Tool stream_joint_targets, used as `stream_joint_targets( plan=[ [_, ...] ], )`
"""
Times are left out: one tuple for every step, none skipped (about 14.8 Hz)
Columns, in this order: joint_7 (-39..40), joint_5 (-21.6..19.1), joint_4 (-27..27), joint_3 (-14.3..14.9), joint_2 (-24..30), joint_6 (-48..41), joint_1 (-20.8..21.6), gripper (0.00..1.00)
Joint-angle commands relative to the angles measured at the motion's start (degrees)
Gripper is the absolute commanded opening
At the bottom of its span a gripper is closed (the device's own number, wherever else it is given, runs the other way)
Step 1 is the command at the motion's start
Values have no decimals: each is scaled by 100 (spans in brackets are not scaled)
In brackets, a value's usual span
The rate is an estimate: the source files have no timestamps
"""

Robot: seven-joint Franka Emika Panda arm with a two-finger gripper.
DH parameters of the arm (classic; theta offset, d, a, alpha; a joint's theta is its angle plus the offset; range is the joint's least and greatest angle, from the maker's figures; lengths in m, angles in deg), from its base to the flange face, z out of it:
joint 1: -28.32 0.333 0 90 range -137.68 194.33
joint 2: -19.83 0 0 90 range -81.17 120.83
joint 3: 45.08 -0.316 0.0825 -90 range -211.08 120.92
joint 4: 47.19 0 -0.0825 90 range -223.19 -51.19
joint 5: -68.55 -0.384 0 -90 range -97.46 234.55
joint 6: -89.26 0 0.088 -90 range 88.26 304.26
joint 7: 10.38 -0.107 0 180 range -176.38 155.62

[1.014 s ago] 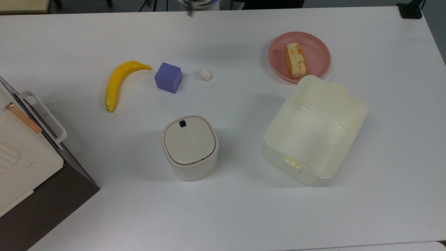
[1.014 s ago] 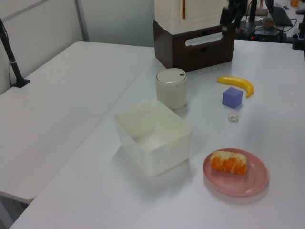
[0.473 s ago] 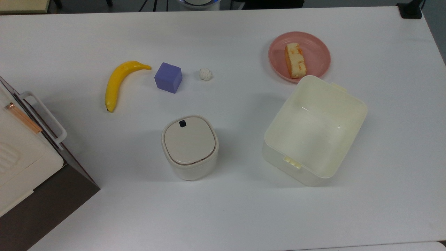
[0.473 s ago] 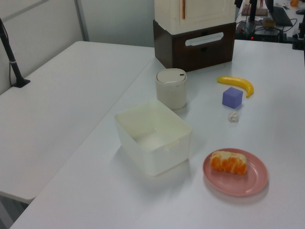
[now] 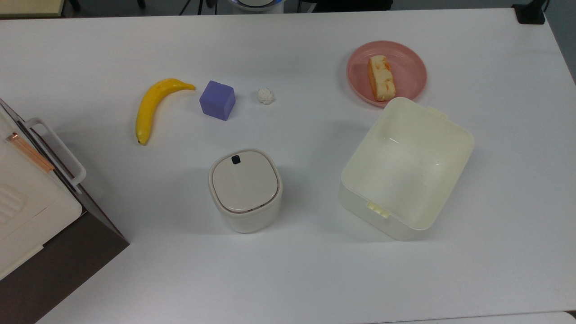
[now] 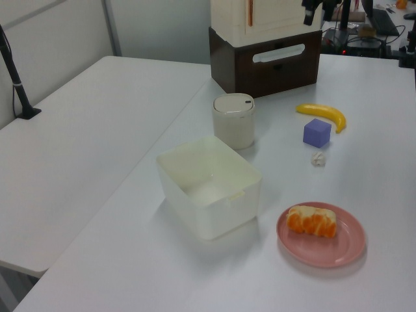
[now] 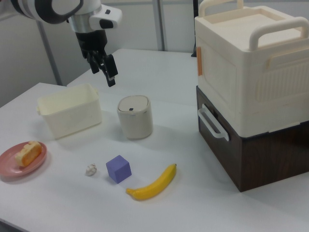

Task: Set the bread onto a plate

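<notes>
Bread: bread [image 5: 381, 78] is lying on the plate [image 5: 407, 58], touching nothing else.
Box: cream box [image 5: 406, 168] is hiding the plate's near rim in the top view.
Pincer: pincer [image 7: 107, 68] is hanging above the tabletop [image 7: 203, 193], empty, fingers fully parted.

A white table [image 5: 315, 279] carries the scene under even, soft light. In the left view a second white table [image 6: 71, 162] adjoins it on the left view's left, with a black pole [image 6: 14, 78] clamped at its far edge. Pale partition walls [image 6: 58, 32] stand behind it.
</notes>
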Motion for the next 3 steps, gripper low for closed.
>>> stream_joint_targets(
  plan=[
    [-217,78,-118,46,55,104,103,100],
    [-217,87,-136,54,64,95,103,100],
    [-217,87,-136,54,55,95,111,100]
  ],
)
